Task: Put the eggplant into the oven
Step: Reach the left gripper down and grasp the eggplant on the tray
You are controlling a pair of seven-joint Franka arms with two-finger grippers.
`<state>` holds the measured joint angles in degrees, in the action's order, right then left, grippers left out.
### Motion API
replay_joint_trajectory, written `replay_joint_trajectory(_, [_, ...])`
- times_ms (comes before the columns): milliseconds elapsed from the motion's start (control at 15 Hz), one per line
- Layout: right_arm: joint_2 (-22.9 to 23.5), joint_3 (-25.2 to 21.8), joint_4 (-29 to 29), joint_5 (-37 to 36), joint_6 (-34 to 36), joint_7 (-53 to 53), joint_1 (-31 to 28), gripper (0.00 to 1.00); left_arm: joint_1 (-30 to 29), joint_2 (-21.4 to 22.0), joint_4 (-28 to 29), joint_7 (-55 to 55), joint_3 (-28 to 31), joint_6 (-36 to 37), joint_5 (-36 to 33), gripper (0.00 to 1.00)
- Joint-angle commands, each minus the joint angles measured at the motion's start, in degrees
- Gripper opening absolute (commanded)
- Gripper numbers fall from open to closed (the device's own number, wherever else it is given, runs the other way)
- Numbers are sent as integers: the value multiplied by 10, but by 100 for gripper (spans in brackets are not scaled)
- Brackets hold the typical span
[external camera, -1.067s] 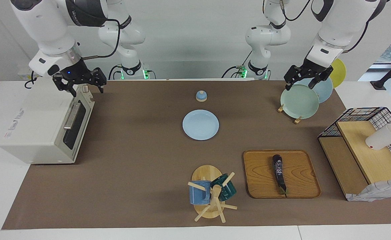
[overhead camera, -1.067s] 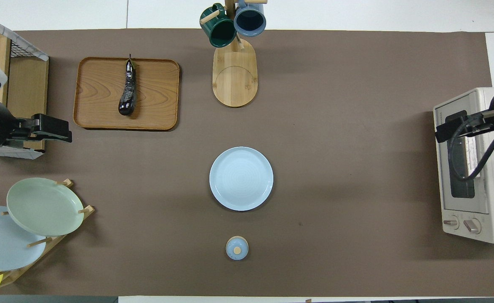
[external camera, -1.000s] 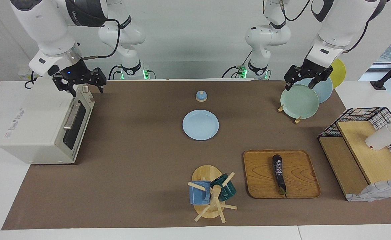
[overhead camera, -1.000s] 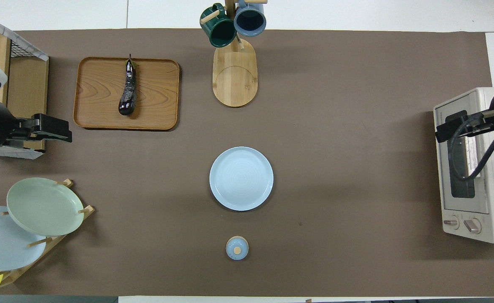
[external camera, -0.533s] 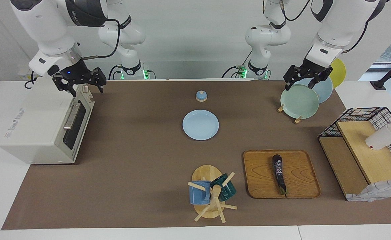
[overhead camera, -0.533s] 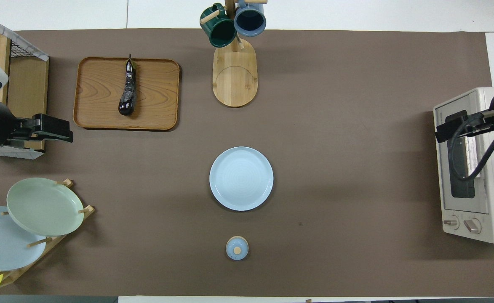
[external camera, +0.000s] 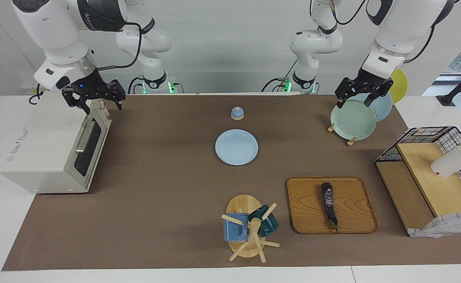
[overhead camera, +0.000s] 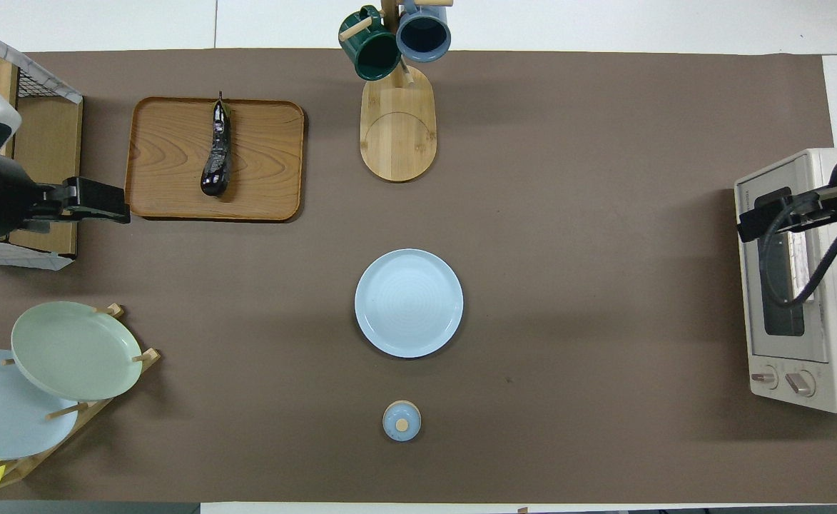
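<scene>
**Eggplant untouched on its tray, left arm on the move**

The eggplant (external camera: 328, 204) lies crosswise on the wooden tray (external camera: 307, 214), green stem tip pointing away from the robots, exactly where it lay a second ago; the tray sits toward the left arm's end of the table, beside the mug tree (external camera: 250, 232), which carries a blue and a green mug. The oven (external camera: 45, 145) stands at the right arm's end, door shut, bar handle across the glass; no change there either.

Now the one thing that moves: in the overhead view the left gripper (overhead camera: 97, 209) has slid a touch toward the tray since half a second ago, its dark tip now just short of the tray's corner as seen from above; in the facing view it hangs in the air over the green plate in the plate rack (external camera: 352, 118), fingers spread, holding nothing. The right gripper (external camera: 96, 98) hovers over the oven's top edge away from the knobs, just as before, waiting; its fingers are spread too, and empty.

Mid-table, the blue plate (external camera: 236, 147) and, nearer the robots, the small blue lid (external camera: 237, 113) sit unmoved; the wire shelf (external camera: 430, 173) stands at the left arm's end.
</scene>
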<state>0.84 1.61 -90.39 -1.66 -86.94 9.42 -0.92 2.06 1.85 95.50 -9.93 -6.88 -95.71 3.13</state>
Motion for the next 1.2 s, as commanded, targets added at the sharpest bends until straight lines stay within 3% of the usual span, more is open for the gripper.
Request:
replay_joint_trajectory(0, [-7,2,-4,0,9,-5,-4,100,5,-72,-33,19,5,-18,-4,100])
replay_joint_trajectory(200, [-7,2,-4,0,10,-5,-4,100,6,-150,-74,38,5,-28,-23,100])
replay_joint_trajectory(533, [-16,3,-26,0,-3,0,-5,100,7,-215,-76,68,4,-86,-48,100])
replay_joint_trajectory(600, [-19,3,-34,0,-17,0,-6,85,8,-227,-76,69,3,-95,-49,100])
replay_joint_trajectory(667, [-20,2,-38,0,-24,0,-6,48,8,-243,-78,69,3,-105,-48,100])
replay_joint_trajectory(800, [-25,2,-46,-1,-24,-2,-5,2,8,-279,-94,73,0,-129,-49,100])
replay_joint_trajectory(1133, [-36,1,-76,-11,-49,-5,-22,0,25,-348,-99,83,0,-232,-52,100])
